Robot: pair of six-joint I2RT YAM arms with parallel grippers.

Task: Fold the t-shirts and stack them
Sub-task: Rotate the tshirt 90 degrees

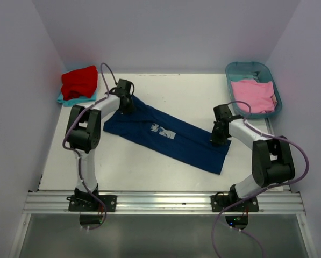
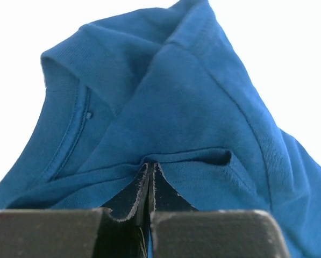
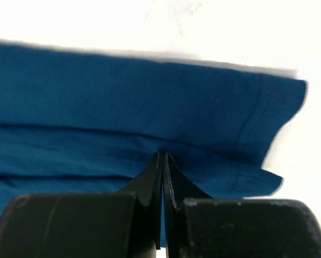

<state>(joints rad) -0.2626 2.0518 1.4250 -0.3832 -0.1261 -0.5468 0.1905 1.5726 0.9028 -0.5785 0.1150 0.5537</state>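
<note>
A navy blue t-shirt (image 1: 165, 137) with a pale print (image 1: 163, 130) lies folded lengthwise as a long diagonal strip across the table. My left gripper (image 1: 127, 105) is shut on its collar end; the left wrist view shows the jaws pinching a fold of the blue cloth (image 2: 182, 107). My right gripper (image 1: 218, 138) is shut on the hem end; the right wrist view shows the jaws closed on the blue cloth (image 3: 149, 107). A folded red t-shirt (image 1: 80, 81) lies on a teal one (image 1: 69, 100) at the back left. A pink t-shirt (image 1: 253, 95) lies in the tub.
A teal plastic oval tub (image 1: 233, 70) stands at the back right. White walls close in the table on the left, back and right. A metal rail (image 1: 160, 201) runs along the near edge by the arm bases.
</note>
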